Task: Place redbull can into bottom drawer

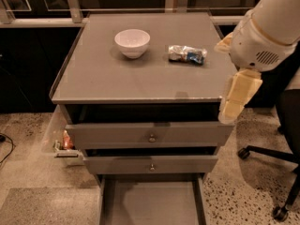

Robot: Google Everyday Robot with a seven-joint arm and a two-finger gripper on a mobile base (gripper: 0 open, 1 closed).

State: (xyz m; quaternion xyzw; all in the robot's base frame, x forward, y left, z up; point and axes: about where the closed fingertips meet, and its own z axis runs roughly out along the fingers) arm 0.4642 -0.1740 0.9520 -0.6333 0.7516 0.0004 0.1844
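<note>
Nearest, low down: bottom drawer (152, 203) pulled out. Above it, knobbed drawers (150, 135) slightly ajar. Right of the desk (131, 78) front corner: cream tool (236, 97), grip open. Farther back on the desk: redbull can (187, 54) lying near white bowl (132, 42), apart.

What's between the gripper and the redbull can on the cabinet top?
Nothing: the camera view shows only bare grey cabinet top between the redbull can and the gripper, which hangs beside the top's front right corner.
</note>
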